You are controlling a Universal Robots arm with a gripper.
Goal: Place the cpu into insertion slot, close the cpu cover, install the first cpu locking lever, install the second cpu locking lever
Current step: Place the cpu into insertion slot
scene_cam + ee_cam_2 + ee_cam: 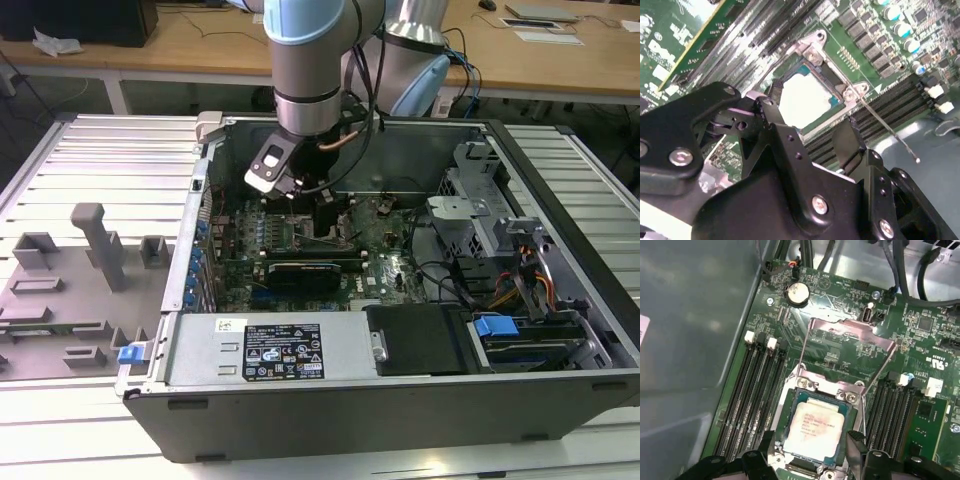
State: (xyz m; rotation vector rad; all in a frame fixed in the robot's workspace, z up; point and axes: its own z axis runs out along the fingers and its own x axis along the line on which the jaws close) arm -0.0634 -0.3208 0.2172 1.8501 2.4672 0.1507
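Note:
The cpu (815, 426) lies flat in the insertion slot (788, 412), silver face up, ringed by green board. My gripper (807, 452) hovers just above it, open, one black fingertip (856, 442) on each side and nothing held. The second wrist view has the same cpu (807, 97) between the spread fingers (772, 112). The cpu cover (850, 335) stands raised behind the slot, its window open. A thin locking lever (887, 130) sticks out free beside the slot. In the exterior view the gripper (325, 222) is low inside the computer case, over the motherboard.
Black memory slots (752, 390) run along both sides of the socket. A coin battery (797, 292) and cables sit beyond the cover. The case wall (205, 190), a drive cage (470, 215) and a power supply (280, 350) hem in the board. A grey fixture tray (70, 290) lies at the exterior view's left.

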